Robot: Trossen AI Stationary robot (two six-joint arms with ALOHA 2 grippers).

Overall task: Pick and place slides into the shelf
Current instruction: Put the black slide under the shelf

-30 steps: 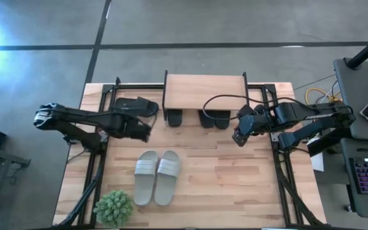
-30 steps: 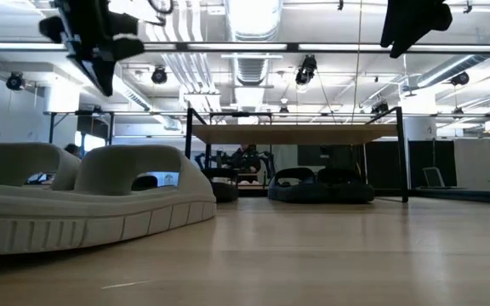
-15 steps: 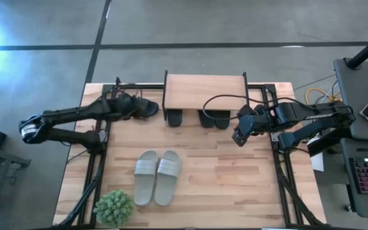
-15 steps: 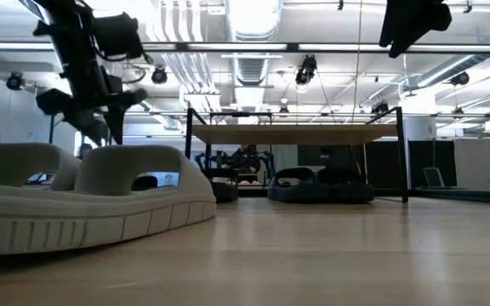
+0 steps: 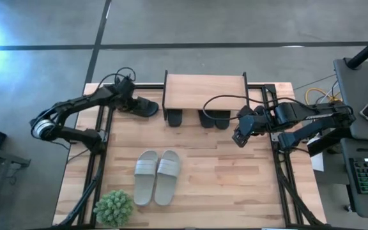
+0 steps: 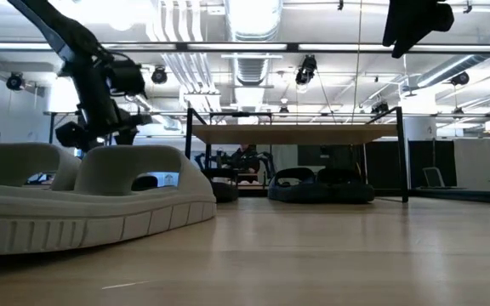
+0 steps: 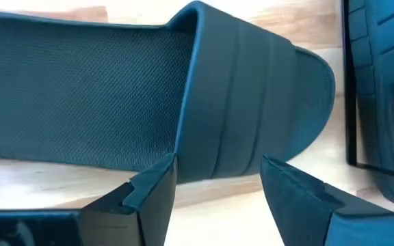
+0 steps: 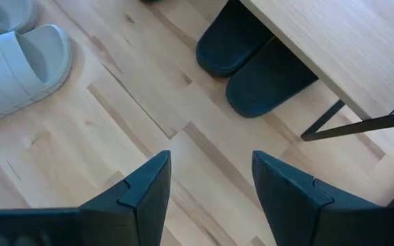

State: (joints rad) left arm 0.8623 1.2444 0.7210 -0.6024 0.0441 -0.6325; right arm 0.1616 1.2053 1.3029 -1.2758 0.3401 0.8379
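Observation:
A black slide (image 5: 148, 108) lies sole-down on the table just left of the shelf (image 5: 204, 91). My left gripper (image 5: 133, 101) stands over it, open, with the slide's wide strap (image 7: 252, 102) showing between the two fingertips (image 7: 217, 181). Three more black slide ends (image 5: 206, 119) stick out from under the shelf. The pale grey pair (image 5: 157, 176) lies side by side mid-table, close to the low camera (image 6: 83, 195). My right gripper (image 5: 236, 137) hangs open above the table, right of the shelf's front, with nothing between its fingers (image 8: 211, 191).
A small green plant (image 5: 114, 207) stands at the near left corner. Black frame rails (image 5: 101, 160) run along both table sides. Bare wood (image 5: 235, 185) lies between the grey pair and the right rail. A cable (image 5: 222, 99) loops over the shelf top.
My left gripper has swung from the middle left of the table toward the far edge, come down over the black slide beside the shelf, and opened. The slides have not moved.

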